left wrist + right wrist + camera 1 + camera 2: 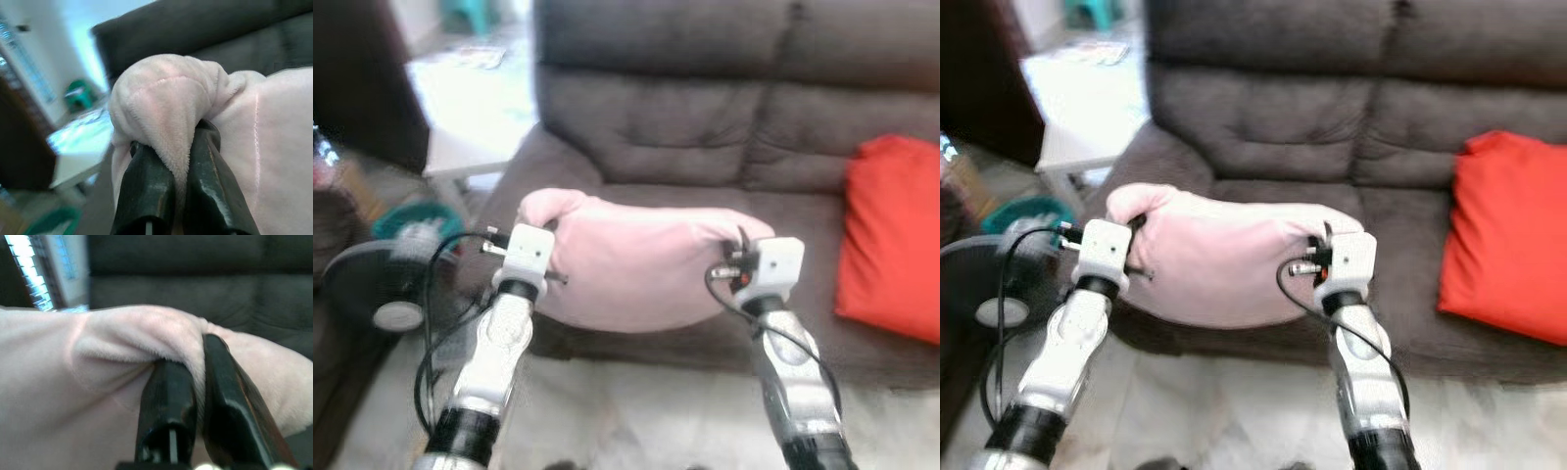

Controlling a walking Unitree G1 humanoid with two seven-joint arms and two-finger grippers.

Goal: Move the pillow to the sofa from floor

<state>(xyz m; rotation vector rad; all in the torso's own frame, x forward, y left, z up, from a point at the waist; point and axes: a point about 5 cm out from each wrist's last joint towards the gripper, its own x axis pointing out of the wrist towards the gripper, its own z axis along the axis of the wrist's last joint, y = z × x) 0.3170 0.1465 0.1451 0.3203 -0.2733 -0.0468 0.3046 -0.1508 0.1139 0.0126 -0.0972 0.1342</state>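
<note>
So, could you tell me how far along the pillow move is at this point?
Done: the pink pillow is off the floor, pinched at both ends by the left gripper and right gripper. In hand: it hangs in front of the sofa seat. Left: setting it on the cushion beside the red pillow and letting go.

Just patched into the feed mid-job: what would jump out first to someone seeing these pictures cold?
The soft pale pink plush pillow hangs at the centre, held up in front of the dark grey fabric sofa. The left gripper pinches one bunched corner and the right gripper the other. A bright orange-red cushion sits on the sofa seat to the robot's right.
</note>
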